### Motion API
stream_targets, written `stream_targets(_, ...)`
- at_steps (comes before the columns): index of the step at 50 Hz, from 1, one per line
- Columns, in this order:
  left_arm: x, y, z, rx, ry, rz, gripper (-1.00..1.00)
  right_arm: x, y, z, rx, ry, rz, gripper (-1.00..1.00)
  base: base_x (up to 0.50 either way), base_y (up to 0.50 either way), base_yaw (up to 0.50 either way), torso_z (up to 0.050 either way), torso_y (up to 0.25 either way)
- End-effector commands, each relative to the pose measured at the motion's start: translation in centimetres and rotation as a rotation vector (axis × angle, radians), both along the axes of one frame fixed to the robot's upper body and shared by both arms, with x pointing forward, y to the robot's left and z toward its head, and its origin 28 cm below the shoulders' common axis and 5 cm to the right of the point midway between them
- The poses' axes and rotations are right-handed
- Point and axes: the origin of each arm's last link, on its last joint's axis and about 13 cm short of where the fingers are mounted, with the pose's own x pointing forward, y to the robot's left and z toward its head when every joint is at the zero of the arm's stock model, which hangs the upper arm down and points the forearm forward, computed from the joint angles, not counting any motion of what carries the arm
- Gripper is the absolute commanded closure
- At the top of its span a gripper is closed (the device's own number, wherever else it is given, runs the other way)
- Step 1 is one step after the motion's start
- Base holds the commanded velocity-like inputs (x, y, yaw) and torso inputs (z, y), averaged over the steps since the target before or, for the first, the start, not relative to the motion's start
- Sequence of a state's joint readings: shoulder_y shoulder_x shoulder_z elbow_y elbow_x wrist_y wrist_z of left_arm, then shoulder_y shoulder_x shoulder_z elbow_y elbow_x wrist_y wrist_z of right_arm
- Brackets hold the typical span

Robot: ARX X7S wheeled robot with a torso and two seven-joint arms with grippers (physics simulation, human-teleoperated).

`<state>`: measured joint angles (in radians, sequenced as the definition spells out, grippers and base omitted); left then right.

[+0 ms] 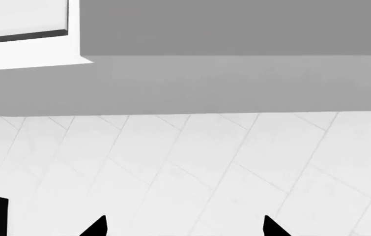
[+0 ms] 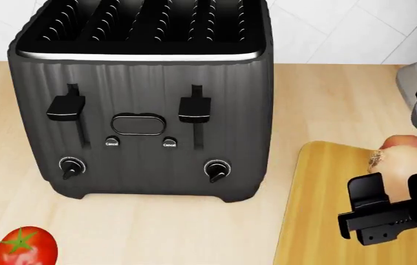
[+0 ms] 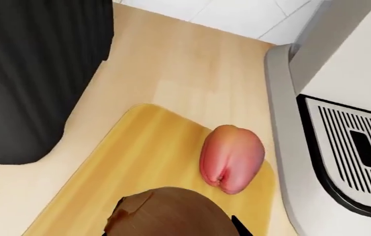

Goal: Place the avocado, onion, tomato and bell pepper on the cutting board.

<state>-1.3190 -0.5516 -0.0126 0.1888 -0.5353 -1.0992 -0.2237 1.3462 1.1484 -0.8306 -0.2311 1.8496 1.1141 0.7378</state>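
Tomato off the board; onion and bell pepper over it.

The tomato (image 2: pixel 25 247) sits on the wooden surface (image 2: pixel 157 232) at near left, in front of the black toaster (image 2: pixel 142 105). Right of it lies the cutting board (image 2: pixel 318 210), bell pepper (image 3: pixel 232 158) resting at its far end. The right end effector (image 2: pixel 385 212) holds the onion (image 2: pixel 406 164) above the board. The left end effector (image 1: pixel 184 227) is open facing the tiled wall (image 1: pixel 205 167).
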Motion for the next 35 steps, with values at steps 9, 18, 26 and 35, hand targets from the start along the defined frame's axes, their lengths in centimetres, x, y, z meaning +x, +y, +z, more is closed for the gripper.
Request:
stream_targets(9,0.1,0.1,-0.3,-0.003,0.007,0.005,-1.0,2.4,-0.7,-1.5,0.031,0.005,-0.037,1.0,0.0,0.0,0.0,0.0,0.0)
stream_targets(18,0.0,0.2,-0.3,-0.003,0.005,0.009,-1.0,3.3,-1.0,-2.3,0.041,0.027,-0.057,1.0,0.0,0.0,0.0,0.0,0.0)
stream_targets(26,0.0,0.3,-0.7,-0.006,0.013,0.011,-1.0,3.7,-1.2,-3.0,0.051,0.026,-0.084,1.0,0.0,0.0,0.0,0.0,0.0)
stream_targets(35,0.1,0.4,-0.7,-0.004,0.014,0.015,-1.0,4.2,-1.2,-3.9,0.054,0.044,-0.086,1.0,0.0,0.0,0.0,0.0,0.0)
